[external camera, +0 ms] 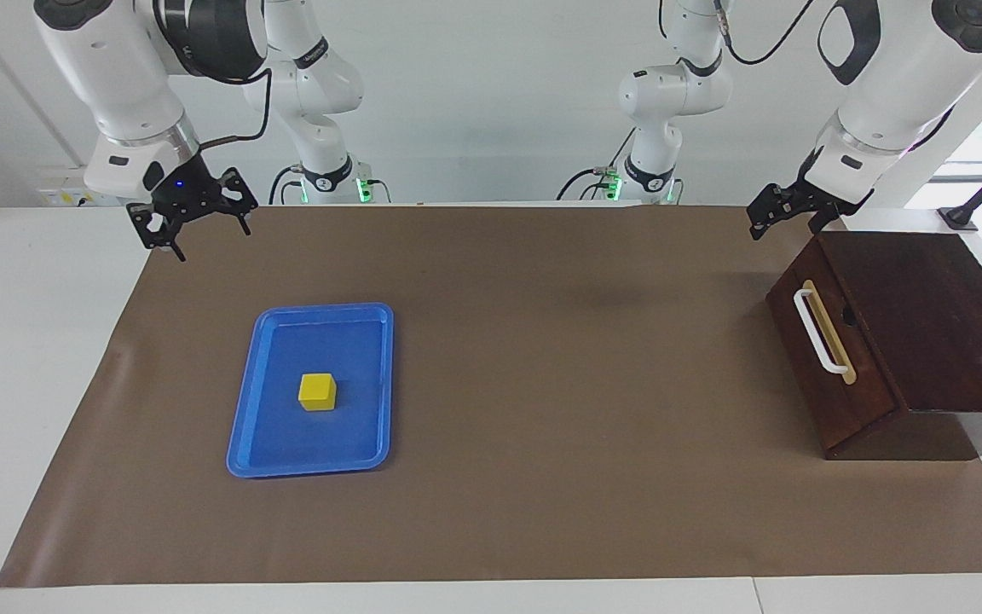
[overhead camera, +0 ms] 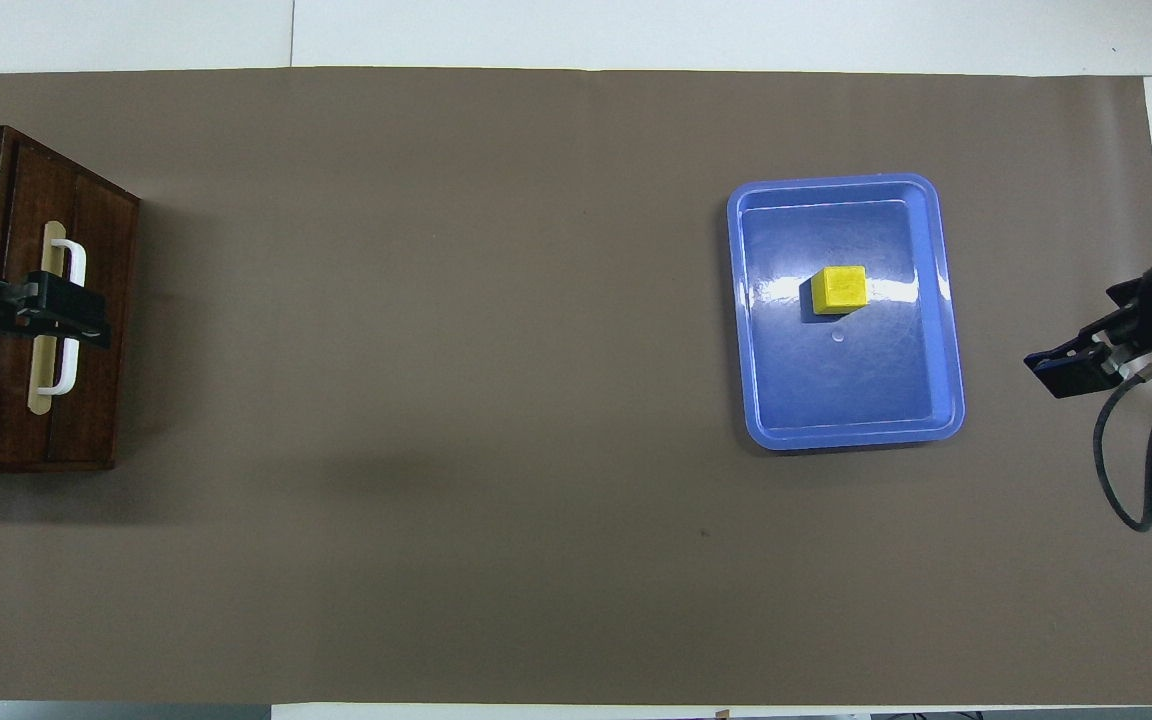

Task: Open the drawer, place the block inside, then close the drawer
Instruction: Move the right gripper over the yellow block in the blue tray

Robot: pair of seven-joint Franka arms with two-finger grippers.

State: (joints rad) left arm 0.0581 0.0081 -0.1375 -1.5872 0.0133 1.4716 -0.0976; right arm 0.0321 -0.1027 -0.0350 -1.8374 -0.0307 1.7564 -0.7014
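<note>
Overhead, left gripper [overhead camera: 61, 310] hides part of drawer [overhead camera: 86, 400] handle; both grippers' jaws spread, right gripper [external camera: 188, 222].

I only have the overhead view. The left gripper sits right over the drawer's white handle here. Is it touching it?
Observer: No. From the facing view, the left gripper hangs in the air over the end of the wooden box nearest the robots, well above the handle.
Operator: Is the right gripper down on the mat?
Observer: No. The right gripper is also up in the air, over the mat's edge at the right arm's end. It touches neither the blue tray nor the block in it.
</note>
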